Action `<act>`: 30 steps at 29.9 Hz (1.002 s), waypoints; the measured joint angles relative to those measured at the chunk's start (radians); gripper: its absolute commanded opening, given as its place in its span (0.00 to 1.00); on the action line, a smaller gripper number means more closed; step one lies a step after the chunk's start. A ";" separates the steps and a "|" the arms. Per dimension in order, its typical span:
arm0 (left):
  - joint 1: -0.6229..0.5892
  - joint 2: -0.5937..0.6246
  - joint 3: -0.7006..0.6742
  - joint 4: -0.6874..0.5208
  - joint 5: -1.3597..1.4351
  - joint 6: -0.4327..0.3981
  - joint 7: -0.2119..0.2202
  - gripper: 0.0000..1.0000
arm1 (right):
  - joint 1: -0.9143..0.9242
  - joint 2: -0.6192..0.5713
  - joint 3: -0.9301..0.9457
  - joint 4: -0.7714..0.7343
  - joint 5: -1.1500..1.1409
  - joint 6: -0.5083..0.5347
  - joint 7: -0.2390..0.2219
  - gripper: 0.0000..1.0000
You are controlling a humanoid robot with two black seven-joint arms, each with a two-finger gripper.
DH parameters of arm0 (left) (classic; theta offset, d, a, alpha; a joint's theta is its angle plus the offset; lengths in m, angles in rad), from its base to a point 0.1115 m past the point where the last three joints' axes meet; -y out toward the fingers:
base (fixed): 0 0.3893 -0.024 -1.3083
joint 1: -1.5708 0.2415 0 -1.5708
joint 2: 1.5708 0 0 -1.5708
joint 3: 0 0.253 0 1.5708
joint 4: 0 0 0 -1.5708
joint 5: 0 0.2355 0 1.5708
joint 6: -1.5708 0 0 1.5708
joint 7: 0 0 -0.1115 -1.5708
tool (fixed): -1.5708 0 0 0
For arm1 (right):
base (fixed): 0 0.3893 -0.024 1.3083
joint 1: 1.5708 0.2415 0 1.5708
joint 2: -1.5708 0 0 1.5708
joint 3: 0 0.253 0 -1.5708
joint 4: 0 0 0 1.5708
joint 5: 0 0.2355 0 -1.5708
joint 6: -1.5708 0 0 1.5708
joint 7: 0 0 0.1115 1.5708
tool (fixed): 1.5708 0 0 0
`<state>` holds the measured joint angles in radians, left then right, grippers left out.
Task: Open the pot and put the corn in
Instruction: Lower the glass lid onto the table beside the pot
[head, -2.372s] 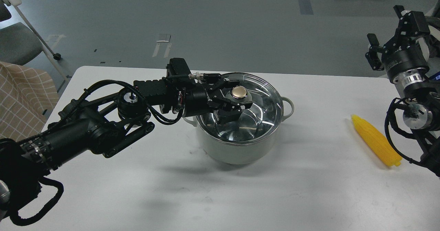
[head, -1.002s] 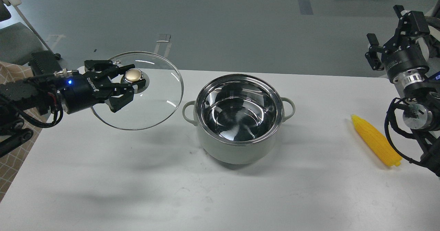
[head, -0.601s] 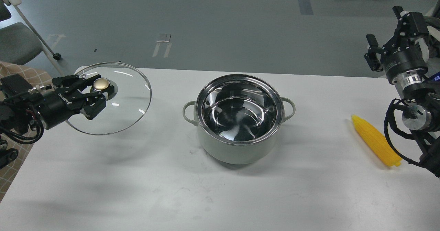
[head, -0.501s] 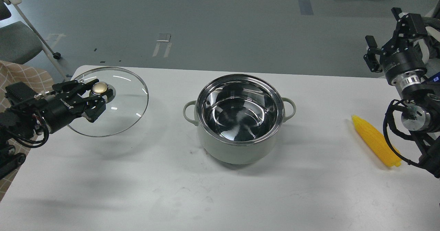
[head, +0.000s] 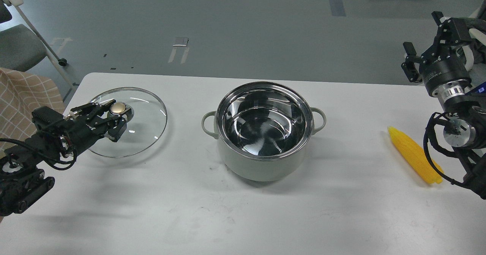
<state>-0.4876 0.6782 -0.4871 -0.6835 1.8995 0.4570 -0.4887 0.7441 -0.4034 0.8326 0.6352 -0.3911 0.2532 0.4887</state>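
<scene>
- The pot [head: 265, 133] stands uncovered at the middle of the white worktop [head: 243, 217], its shiny steel inside bare and its two loop handles pointing left and right.
- The corn [head: 414, 155] lies flat on the worktop well to the right of the pot, tapered end toward the far side, blunt end nearer me, right beside my right arm's lower joints.
- My left tool [head: 117, 115] reaches in from the left edge and pinches the gold knob [head: 118, 107] of the glass lid [head: 131, 122], one finger on each side of it.
- The lid sits low at the left part of the worktop, apart from the pot; I cannot tell whether its rim already touches the surface.
- My right tool [head: 425, 46] is raised at the far right, above the worktop's edge and well clear of the corn; its fingers stand spread with nothing between them.
- Beyond the worktop lies grey floor [head: 228, 27], with a chair [head: 22, 46] at the far left and a checked cloth [head: 22, 95] below it.
</scene>
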 measured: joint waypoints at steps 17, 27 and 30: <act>0.003 -0.044 0.002 0.033 -0.017 -0.001 0.000 0.38 | -0.001 0.000 0.000 0.000 -0.001 0.000 0.000 1.00; 0.003 -0.070 0.001 0.073 -0.019 -0.001 0.000 0.69 | -0.001 0.000 0.000 0.000 0.000 0.000 0.000 1.00; 0.002 -0.070 0.001 0.073 -0.041 0.000 0.000 0.80 | 0.000 0.000 0.000 0.000 0.000 0.000 0.000 1.00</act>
<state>-0.4852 0.6080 -0.4864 -0.6105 1.8585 0.4568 -0.4887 0.7438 -0.4035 0.8330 0.6351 -0.3913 0.2531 0.4887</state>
